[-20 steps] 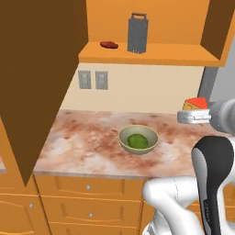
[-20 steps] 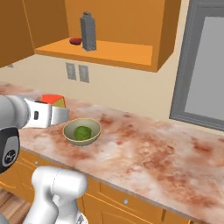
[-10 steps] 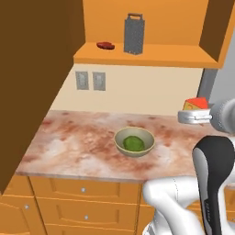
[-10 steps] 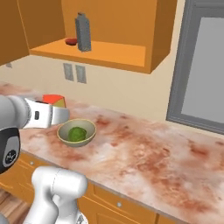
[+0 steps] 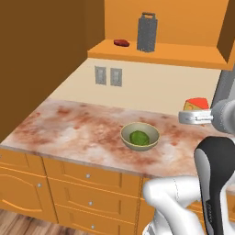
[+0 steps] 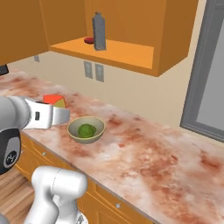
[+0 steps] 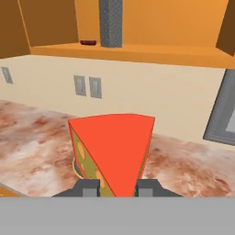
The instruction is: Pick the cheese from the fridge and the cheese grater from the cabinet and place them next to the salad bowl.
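Kitchen corner, warm orange wood.
Marbled reddish counter (image 5: pixel 78 128) under cream wall (image 5: pixel 151 87); twin outlets (image 5: pixel 108 76) above counter, knobbed drawers (image 5: pixel 87 176) below.

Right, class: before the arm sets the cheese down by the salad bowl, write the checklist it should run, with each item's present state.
1. End effector shut on the cheese: ok.
2. Cheese lifted above the counter: ok.
3. Salad bowl upright, greens inside: ok.
4. Bare counter beside the bowl for the wedge: ok.
5. Cheese already resting next to the bowl: not ok, it is held in the air.
6. Cheese grater brought down from the cabinet: not ok, it stands on the shelf.
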### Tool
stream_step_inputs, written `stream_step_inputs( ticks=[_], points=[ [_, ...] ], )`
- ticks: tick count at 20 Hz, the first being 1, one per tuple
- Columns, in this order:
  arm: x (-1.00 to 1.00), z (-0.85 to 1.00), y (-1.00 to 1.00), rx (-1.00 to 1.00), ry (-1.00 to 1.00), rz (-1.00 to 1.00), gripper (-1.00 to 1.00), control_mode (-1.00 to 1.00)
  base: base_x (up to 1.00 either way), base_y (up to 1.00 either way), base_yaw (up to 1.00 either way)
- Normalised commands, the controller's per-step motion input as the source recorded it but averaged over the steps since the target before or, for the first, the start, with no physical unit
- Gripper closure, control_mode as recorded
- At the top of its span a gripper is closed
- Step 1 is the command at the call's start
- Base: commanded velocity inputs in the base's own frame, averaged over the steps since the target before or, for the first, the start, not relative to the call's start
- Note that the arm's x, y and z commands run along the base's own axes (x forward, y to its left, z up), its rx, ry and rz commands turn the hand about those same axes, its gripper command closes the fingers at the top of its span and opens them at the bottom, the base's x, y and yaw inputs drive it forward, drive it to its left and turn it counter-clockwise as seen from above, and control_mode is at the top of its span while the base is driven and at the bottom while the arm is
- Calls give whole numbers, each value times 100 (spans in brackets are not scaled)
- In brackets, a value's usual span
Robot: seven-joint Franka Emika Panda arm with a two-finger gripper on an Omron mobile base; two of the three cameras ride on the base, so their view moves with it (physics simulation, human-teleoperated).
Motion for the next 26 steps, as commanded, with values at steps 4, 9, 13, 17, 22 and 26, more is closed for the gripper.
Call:
stream_step_inputs(
  ticks=[4, 9, 13, 17, 22, 26],
  points=[
    [0, 0, 0, 0, 0, 0, 100, 100, 73, -5, 6],
    [3, -21, -23, 4, 5, 4, 100, -100, 18, -10, 3],
    [1, -48, -35, 0, 13, 0, 100, -100, 0, 0, 0],
    [11, -51, -34, 0, 16, 0, 100, -100, 0, 0, 0],
    [3, -52, -40, 1, 20, 0, 100, -100, 0, 0, 0],
    [6, -57, -45, 0, 19, 0, 100, -100, 0, 0, 0]
  ],
)
